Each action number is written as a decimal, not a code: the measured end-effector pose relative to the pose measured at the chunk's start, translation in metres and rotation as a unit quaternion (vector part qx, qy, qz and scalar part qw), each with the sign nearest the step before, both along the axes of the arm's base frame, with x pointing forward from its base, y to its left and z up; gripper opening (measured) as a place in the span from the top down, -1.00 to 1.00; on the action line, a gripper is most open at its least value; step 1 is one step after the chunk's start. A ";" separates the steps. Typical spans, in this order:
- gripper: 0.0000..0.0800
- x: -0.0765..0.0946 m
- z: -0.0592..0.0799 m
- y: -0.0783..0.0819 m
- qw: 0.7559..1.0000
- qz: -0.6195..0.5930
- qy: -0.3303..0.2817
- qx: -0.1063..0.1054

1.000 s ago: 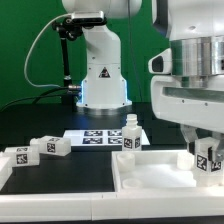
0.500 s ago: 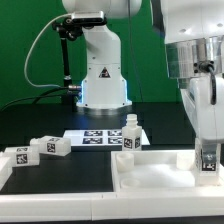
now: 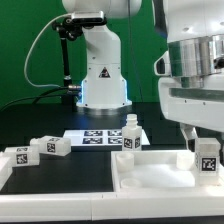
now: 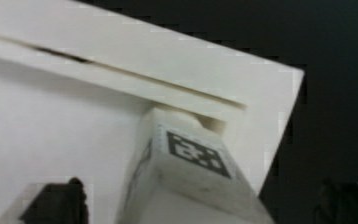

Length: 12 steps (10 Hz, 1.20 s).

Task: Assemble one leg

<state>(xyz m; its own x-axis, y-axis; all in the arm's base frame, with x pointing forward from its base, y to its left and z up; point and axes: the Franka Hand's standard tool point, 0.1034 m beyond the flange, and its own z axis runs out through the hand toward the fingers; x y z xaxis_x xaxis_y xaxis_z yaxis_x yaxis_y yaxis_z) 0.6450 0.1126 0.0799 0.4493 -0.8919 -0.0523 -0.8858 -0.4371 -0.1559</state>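
Observation:
My gripper hangs over the near right corner of the large white square top. Its fingers stand on either side of an upright white leg with a square tag facing the camera. In the wrist view the leg stands between the two dark fingers with a gap on each side, so the jaws are open around it. A second leg stands upright behind the top's far left corner. Two more legs lie on the table at the exterior view's left.
The marker board lies behind the square top. The robot base stands at the back with a cable arching on its left. The third loose leg lies near the left edge.
The gripper turned about its vertical axis half a second ago and has turned back. The leg stays at the same corner, its tag facing the camera again.

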 end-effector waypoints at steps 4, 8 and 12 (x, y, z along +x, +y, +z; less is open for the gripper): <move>-0.62 -0.005 0.006 -0.003 0.988 0.150 -0.024 -0.022; -0.62 -0.001 -0.007 -0.007 0.908 0.406 -0.048 -0.093; -0.01 -0.002 -0.008 -0.007 0.927 0.363 -0.045 -0.087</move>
<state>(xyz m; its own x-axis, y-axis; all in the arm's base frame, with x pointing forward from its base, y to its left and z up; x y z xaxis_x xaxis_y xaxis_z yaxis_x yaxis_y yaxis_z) 0.6434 0.1059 0.0720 0.9297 -0.3439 0.1318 -0.3350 -0.9383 -0.0857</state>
